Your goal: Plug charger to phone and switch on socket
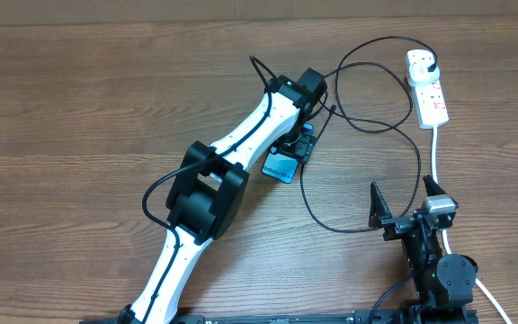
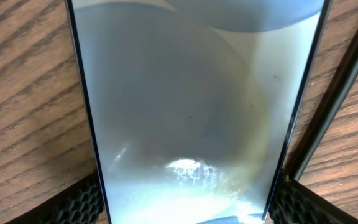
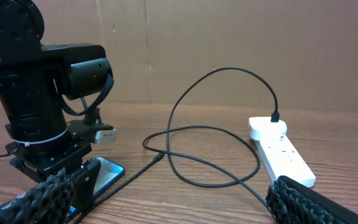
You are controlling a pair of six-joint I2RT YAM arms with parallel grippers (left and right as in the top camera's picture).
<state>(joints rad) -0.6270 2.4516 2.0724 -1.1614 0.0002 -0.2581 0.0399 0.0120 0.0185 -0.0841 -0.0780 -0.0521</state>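
- While the left tool (image 1: 293,153) sits low over the phone (image 1: 280,167) near the middle of the desk (image 1: 79,108), the job looks only partly done.
- The phone lies flat, screen up. In the left wrist view it fills the space between the tool's two pads (image 2: 79,202), one at each long edge. The pads look to be at or just off those edges. I cannot tell whether they press on the phone or merely straddle it.
- Done, as far as can be seen: the plug (image 1: 433,65) of the charger cable (image 3: 229,69) sits in the power strip (image 1: 430,94). The strip lies at the far right of the desk, well apart from the phone.
- From the plug the black cable runs in wide loops across the desk. In the left wrist view a stretch of it lies just beside one long edge of the phone.
- Left to do, I judge: the small end of the cable has to go into the phone. Its tip is not clear in any view, and nothing shows it seated in the phone.
- Also left: the switch. The red markings on the strip are too small to show whether it is on or off, so I take that step as not yet confirmed.
- The right tool (image 1: 403,191) is wide open and empty at the near right side of the desk. The strip is ahead of it, with cable loops between.
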